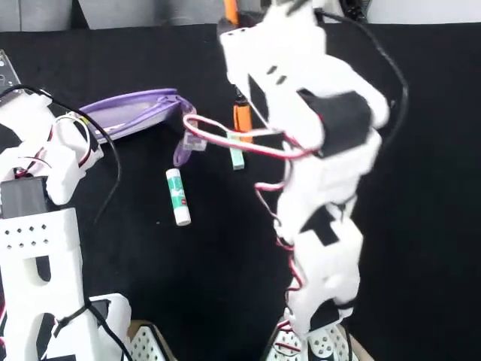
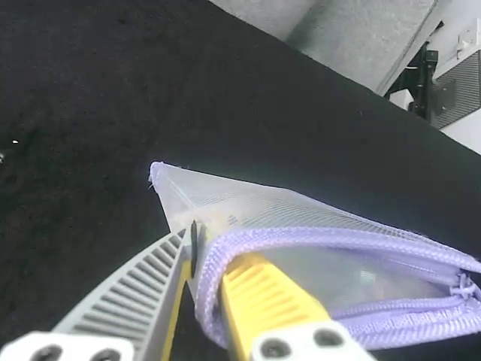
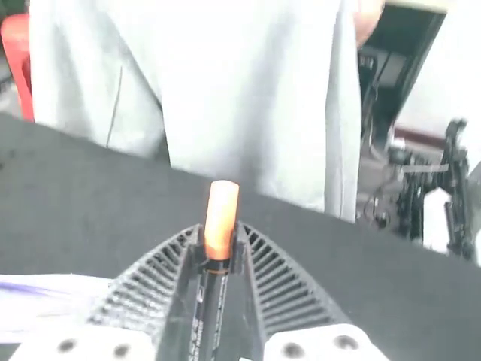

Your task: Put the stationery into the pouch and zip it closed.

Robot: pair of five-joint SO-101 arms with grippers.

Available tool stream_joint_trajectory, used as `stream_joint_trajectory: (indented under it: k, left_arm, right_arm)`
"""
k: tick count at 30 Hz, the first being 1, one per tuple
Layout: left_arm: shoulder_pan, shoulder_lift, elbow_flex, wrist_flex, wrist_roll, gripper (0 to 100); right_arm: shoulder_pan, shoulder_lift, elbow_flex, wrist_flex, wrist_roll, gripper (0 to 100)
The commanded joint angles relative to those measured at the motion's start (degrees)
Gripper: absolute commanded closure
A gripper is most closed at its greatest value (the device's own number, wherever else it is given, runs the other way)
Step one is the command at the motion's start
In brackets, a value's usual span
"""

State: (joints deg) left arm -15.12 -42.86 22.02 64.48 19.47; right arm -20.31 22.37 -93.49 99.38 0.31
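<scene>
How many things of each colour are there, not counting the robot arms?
Purple: 1, the pouch
Orange-tipped: 1, the pen
White and green: 1, the glue stick
Mint green: 1, a small bar
Total: 4

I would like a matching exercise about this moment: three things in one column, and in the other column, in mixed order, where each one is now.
Things:
1. pouch
2. glue stick
3. orange-capped pen

Places:
A. lies loose on the black table
B. clamped in the right gripper
C. its edge pinched by the left gripper

Pairs: 1-C, 2-A, 3-B.
</scene>
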Motion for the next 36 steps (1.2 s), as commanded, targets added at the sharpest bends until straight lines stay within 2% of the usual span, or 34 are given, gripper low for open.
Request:
stream_joint_trajectory:
  k: [1, 11, 36]
  left_arm:
    - [0.7, -1.0, -4.2, 0.1, 0.6, 97]
    - [0.7, -1.0, -2.9, -0.4, 0.5, 97]
    - [0.3, -1.0, -2.8, -0.4, 0.5, 97]
  right_arm:
    - [0.7, -6.9, 0.2, 1.9, -0.7, 98.8]
    - [-0.1, -29.2, 30.4, -1.1, -0.8, 98.8]
    - [-15.9, -50.7, 90.0, -62.3, -0.8, 98.8]
